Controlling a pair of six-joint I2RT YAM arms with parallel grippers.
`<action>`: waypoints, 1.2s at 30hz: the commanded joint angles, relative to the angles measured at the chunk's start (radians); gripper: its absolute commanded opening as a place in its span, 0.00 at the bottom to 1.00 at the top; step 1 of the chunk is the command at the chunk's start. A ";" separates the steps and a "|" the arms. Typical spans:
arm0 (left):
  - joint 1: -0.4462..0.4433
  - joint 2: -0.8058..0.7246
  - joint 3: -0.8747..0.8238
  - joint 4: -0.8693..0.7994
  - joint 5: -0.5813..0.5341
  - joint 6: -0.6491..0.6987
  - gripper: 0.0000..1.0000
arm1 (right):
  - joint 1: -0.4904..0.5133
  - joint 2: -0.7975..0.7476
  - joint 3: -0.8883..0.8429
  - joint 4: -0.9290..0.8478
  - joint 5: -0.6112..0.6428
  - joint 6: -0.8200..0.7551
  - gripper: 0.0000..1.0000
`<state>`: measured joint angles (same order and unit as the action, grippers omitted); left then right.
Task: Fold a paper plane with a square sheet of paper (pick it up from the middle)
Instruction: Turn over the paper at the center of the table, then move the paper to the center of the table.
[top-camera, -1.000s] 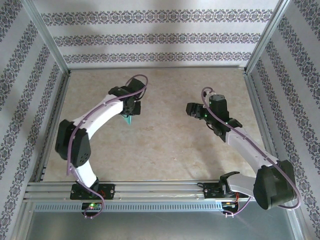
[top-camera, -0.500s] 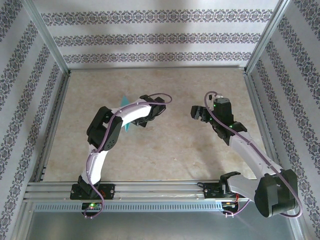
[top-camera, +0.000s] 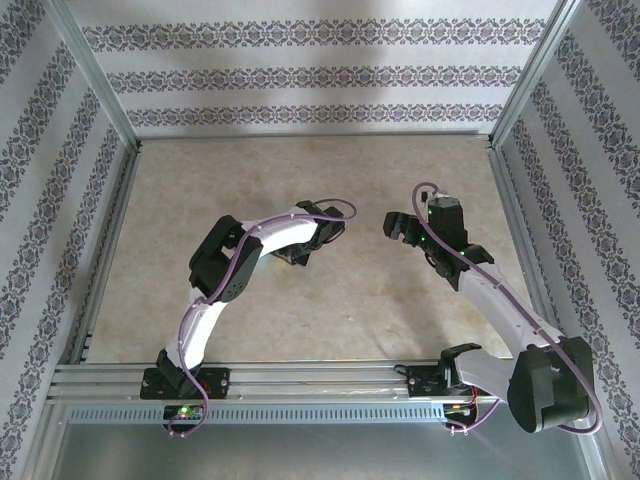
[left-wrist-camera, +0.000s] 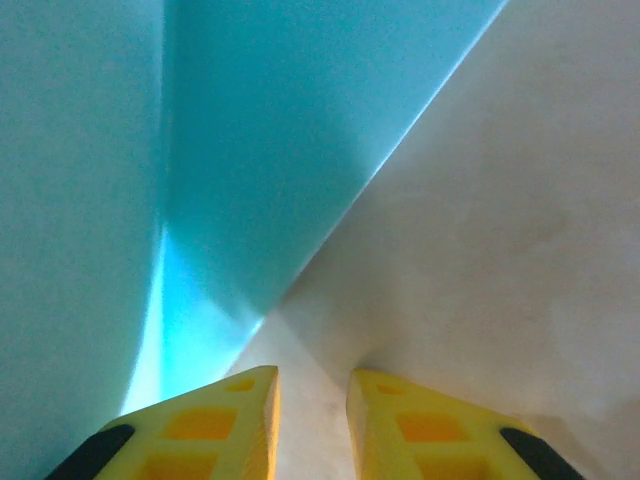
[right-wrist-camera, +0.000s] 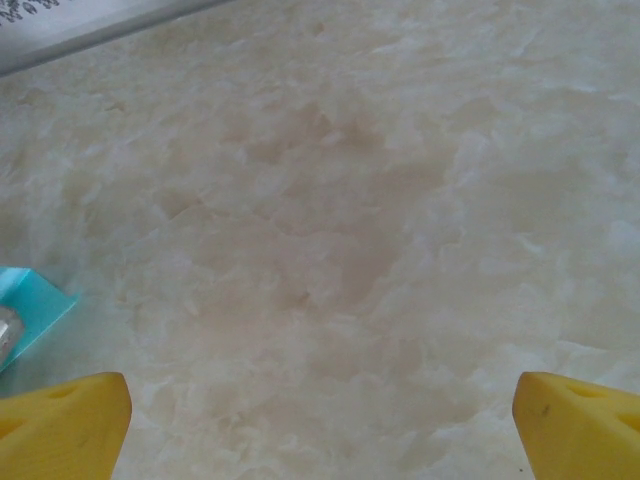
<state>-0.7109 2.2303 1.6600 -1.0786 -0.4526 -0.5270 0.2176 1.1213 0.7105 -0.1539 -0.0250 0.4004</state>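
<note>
Near the table's middle, left gripper (left-wrist-camera: 310, 385): its yellow fingers (left-wrist-camera: 215, 420) stand a narrow slit apart. Bare surface shows in the slit and nothing is pinched between them. The tips sit low over the surface.
Teal square sheet of paper (left-wrist-camera: 250, 150): plain and unmarked, it is near the middle of the surface, just ahead of the left gripper's tips and to their left. One straight edge runs diagonally away from the tips. A straight crease line splits the sheet into two panels of differing shade. Whether it lies flat or stands partly raised cannot be told.
Contact at the left finger: the finger lies over or against the paper's near edge; touching or apart cannot be told.
Right of the middle, right gripper (right-wrist-camera: 322, 392): its fingers are spread wide, one at each lower corner of its wrist view, with only bare surface between them. From above it points toward the left gripper, near it but apart.
Paper seen from the right wrist: a teal corner (right-wrist-camera: 35, 300) lies on the surface at the left edge of that view, apart from the right fingers.
Beige table (top-camera: 200, 180): marbled surface with metal rails along its edges.
Patterned walls (top-camera: 320, 75): striped floral paper behind the far edge and along both side edges.
</note>
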 joint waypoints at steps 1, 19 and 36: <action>-0.046 -0.079 0.025 0.079 0.214 -0.054 0.28 | -0.012 0.007 -0.015 0.017 -0.010 0.035 0.98; 0.161 -0.511 -0.417 0.459 0.539 -0.101 0.28 | -0.018 0.079 -0.002 0.057 -0.093 0.089 0.98; 0.339 -0.372 -0.451 0.483 0.482 -0.075 0.10 | -0.003 0.100 0.000 0.066 -0.125 0.116 0.98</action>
<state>-0.3840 1.8385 1.1736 -0.6037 0.0666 -0.6289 0.2119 1.2137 0.7071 -0.1078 -0.1322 0.5018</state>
